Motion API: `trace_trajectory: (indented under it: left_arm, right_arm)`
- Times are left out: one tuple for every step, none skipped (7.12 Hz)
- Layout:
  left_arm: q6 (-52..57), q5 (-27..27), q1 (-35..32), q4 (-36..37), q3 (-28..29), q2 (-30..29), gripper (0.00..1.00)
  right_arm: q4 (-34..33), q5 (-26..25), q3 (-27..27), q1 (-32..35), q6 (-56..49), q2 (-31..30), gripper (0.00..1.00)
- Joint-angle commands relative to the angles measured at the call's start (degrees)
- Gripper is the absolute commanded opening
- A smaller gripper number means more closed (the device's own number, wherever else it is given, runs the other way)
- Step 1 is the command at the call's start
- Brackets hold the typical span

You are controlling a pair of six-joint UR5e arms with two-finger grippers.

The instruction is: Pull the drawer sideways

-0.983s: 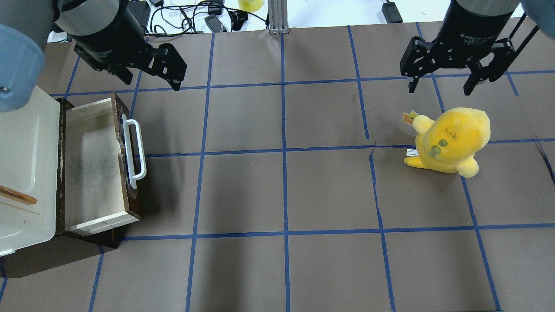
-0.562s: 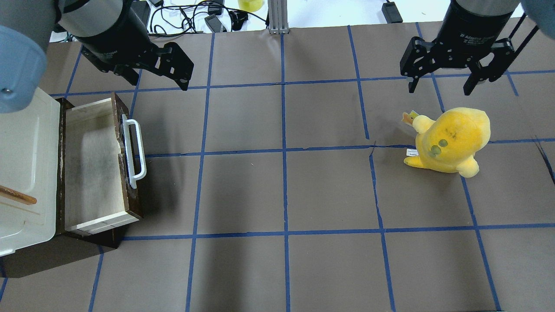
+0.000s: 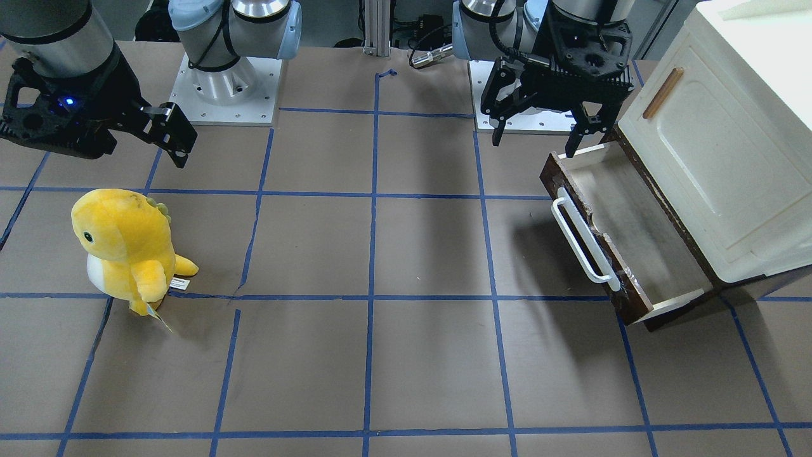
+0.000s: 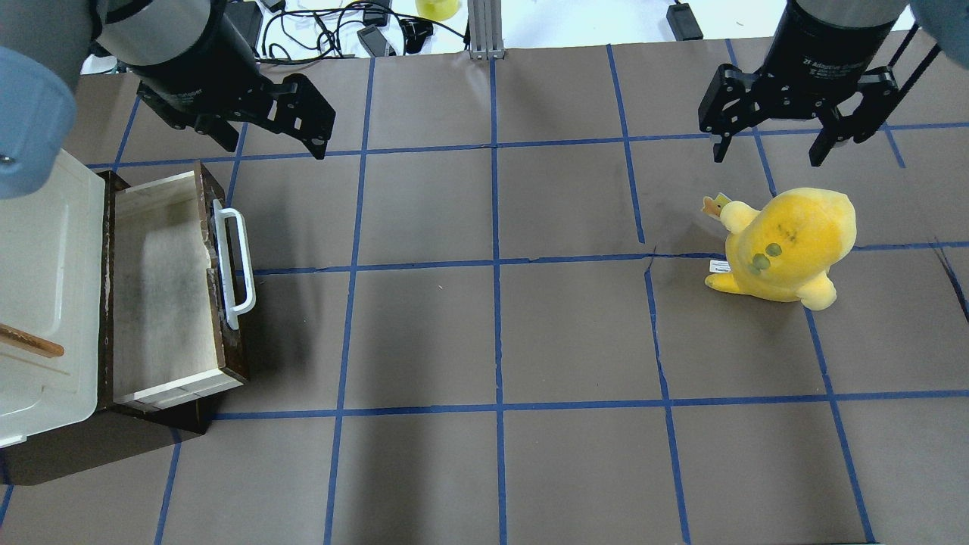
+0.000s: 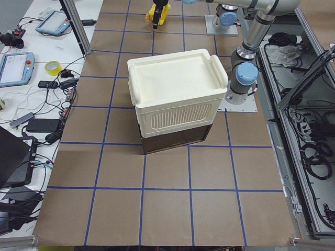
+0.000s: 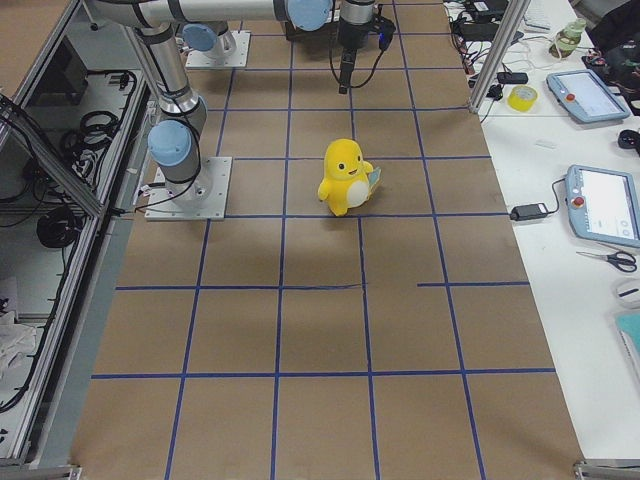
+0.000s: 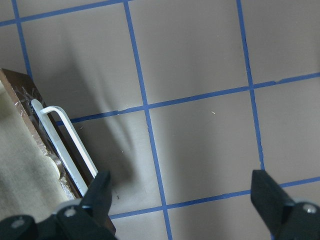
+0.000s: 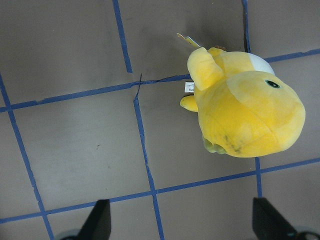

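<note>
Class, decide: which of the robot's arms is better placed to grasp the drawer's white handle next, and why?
Left. The left gripper hovers open just beside the drawer, close to its white handle. The right gripper, also open, hangs far off by the yellow plush toy.

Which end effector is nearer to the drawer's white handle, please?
The left end effector: it hangs open by the robot-side end of the drawer, close to its white handle. The right end effector hangs open across the table, by the plush toy.
</note>
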Motion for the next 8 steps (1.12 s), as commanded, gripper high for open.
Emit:
trace_trajectory:
  left_arm:
    - [-1.37, 0.07, 0.04, 0.02, 0.06, 0.07, 1.0]
    - [-1.37, 0.33, -0.04, 0.28, 0.07, 0.07, 1.0]
    - [-1.28, 0.77, -0.04, 0.29, -0.02, 0.15, 1.0]
    - [-1.28, 1.21, 0.04, 0.29, -0.02, 0.15, 1.0]
    - [-1.28, 1.21, 0.04, 0.46, -0.02, 0.15, 1.0]
    - [-1.28, 1.56, 0.04, 0.37, -0.02, 0.15, 1.0]
    - [-1.37, 2.17, 0.04, 0.29, -0.02, 0.07, 1.0]
    - [-1.37, 2.09, -0.04, 0.37, -0.11, -0.02, 1.0]
  right_arm:
    - [0.0, 0.0, 0.0, 0.03, 0.0, 0.0, 1.0]
    - [0.0, 0.0, 0.0, 0.03, 0.0, 0.0, 1.0]
    - [0.0, 0.0, 0.0, 0.03, 0.0, 0.0, 1.0]
    - [0.0, 0.0, 0.0, 0.03, 0.0, 0.0, 1.0]
    - [0.0, 0.0, 0.0, -0.06, 0.0, 0.0, 1.0]
    - [0.0, 0.0, 0.0, 0.03, 0.0, 0.0, 1.0]
    - [0.0, 0.0, 0.0, -0.06, 0.0, 0.0, 1.0]
    - [0.0, 0.0, 0.0, 0.03, 0.0, 0.0, 1.0]
